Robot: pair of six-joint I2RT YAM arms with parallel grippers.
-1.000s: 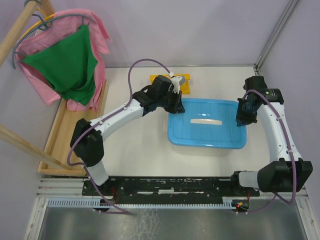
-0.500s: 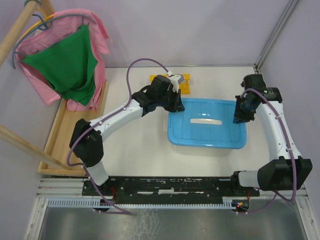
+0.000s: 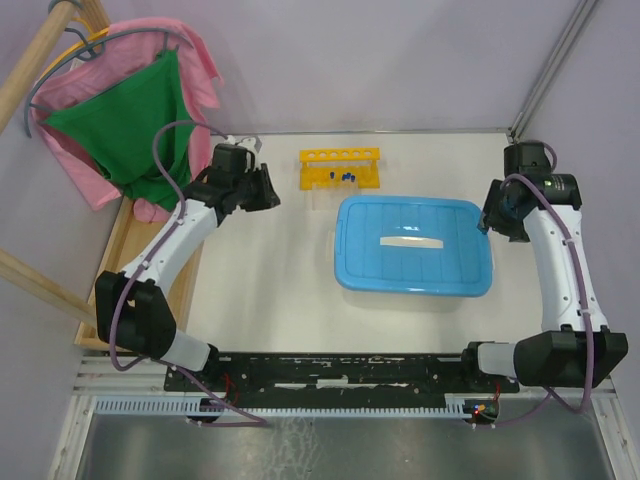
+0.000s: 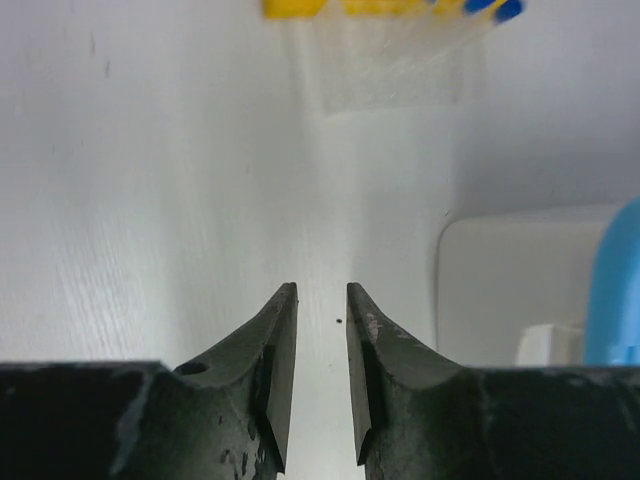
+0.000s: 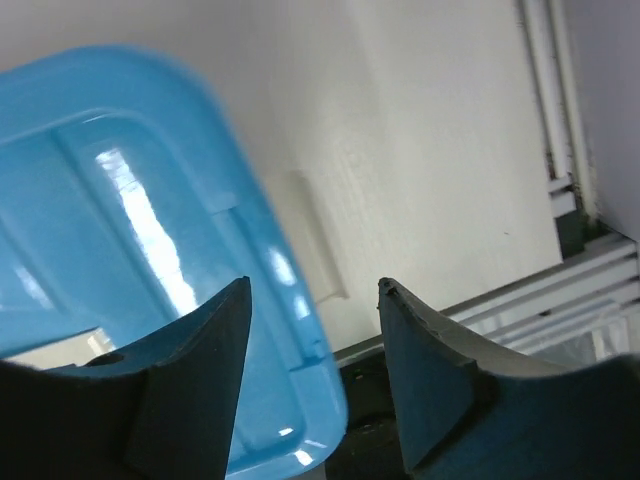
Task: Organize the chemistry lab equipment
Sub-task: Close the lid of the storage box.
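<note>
The yellow test-tube rack (image 3: 340,166) stands at the back of the table, with blue-capped tubes (image 3: 346,177) in it. In the left wrist view the rack (image 4: 295,8) and the blue caps (image 4: 497,10) show at the top edge, with clear tubes (image 4: 390,70) below them. My left gripper (image 3: 271,188) hovers left of the rack, open by a narrow gap, with nothing in it (image 4: 322,292). My right gripper (image 3: 486,222) is open and empty at the blue lid's right edge (image 5: 313,290). Flasks, tongs and rod are out of view.
The flat blue lid (image 3: 415,245) sits on the white tub (image 4: 500,290) in the middle right of the table. A wooden tray (image 3: 125,270) and a rack of hanging clothes (image 3: 130,120) stand at the left. A metal frame post (image 3: 545,70) rises at the back right.
The left arm has swung left, away from the lid's far left corner, uncovering the yellow rack. The right gripper has drawn back to the right. Both grippers' jaws have opened.
</note>
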